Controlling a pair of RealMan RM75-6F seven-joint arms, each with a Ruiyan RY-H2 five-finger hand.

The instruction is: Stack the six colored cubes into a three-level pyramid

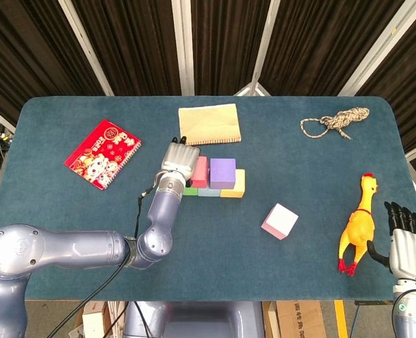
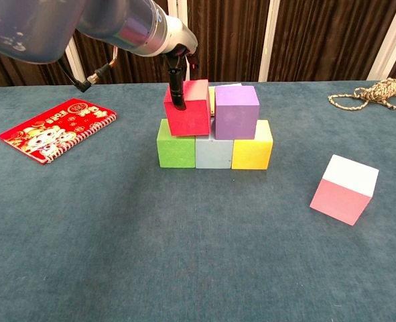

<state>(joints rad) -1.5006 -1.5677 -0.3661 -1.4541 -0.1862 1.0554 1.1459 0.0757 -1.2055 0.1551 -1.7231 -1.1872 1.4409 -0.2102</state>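
Chest view: the left hand (image 2: 177, 74) holds the red cube (image 2: 187, 108) atop the green cube (image 2: 175, 149) and grey cube (image 2: 214, 151), a small gap from the purple cube (image 2: 236, 111), which rests over the yellow cube (image 2: 252, 152). The pink cube (image 2: 344, 188) lies well right of the yellow cube; no writing on any cube is legible. Head view: the right hand (image 1: 405, 242) rests with fingers extended, holding nothing, just beside a rubber chicken (image 1: 358, 225).

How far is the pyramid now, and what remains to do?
Done: the base row of green cube, grey cube and yellow cube, with the purple cube above. In hand: the left hand grips the red cube. Left: the pink cube on top.
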